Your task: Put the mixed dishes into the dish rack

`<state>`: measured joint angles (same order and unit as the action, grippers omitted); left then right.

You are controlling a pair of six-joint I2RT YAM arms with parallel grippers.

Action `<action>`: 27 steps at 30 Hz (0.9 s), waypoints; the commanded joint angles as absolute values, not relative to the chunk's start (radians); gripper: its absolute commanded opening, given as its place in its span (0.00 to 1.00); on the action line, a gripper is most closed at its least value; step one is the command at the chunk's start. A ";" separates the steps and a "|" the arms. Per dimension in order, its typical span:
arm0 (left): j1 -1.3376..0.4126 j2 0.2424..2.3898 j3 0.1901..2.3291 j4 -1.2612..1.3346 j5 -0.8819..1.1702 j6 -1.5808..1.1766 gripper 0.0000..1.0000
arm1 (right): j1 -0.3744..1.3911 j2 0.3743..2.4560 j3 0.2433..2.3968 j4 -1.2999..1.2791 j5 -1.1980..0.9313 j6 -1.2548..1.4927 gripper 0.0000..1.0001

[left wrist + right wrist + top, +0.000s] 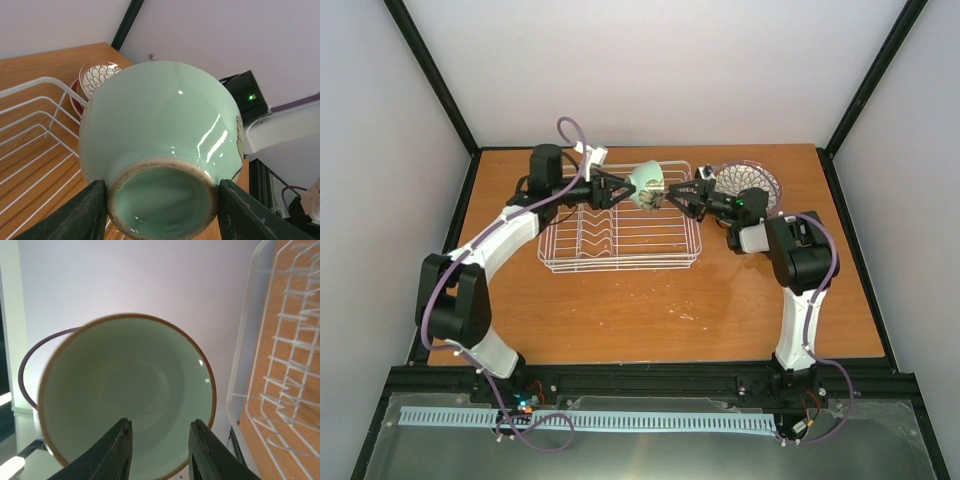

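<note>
Rack (620, 262): white wire basket on the wooden table (620, 320), midway between the two arms, its dividers holding nothing.
Cup (647, 183): pale green with a brown rim, held in the air above the rack's far edge. It lies on its side, foot toward the left arm and mouth toward the right arm.
Left claw (628, 190): over the rack's far left part, closed on the cup's unglazed foot.
Left fingers (92, 212): one dark finger pressed on each side of the foot ring.
Right claw (675, 197): over the rack's far right corner, facing the cup's mouth, part-way open and gripping nothing.
Right fingers (114, 450): they stand in front of the lower rim; whether they touch the cup cannot be told.
Plates (752, 183): a small stack just beside the rack's far right corner, a petal-patterned plate on top.
</note>
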<state>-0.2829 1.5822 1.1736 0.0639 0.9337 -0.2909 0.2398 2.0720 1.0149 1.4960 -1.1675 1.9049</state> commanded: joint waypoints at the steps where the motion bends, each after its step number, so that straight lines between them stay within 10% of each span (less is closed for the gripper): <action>1: -0.322 1.644 1.302 -0.037 0.895 -0.196 0.01 | 0.145 2.035 0.977 1.640 -1.190 1.821 0.30; 5: -0.333 1.692 1.366 -0.130 0.799 -0.158 0.01 | 0.060 1.917 0.919 1.328 -1.216 1.537 0.30; 11: -0.352 1.743 1.482 -0.317 0.626 -0.076 0.01 | 0.030 1.694 1.121 -0.070 -0.930 0.500 0.26; 27: -0.489 2.053 1.892 -0.715 0.199 0.027 0.01 | 0.016 1.559 1.139 -0.275 -0.536 0.347 0.25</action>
<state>-0.4808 2.0148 1.7538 -0.6037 0.3603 -0.0154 0.0154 1.6394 1.1137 -0.1677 -0.7162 0.4431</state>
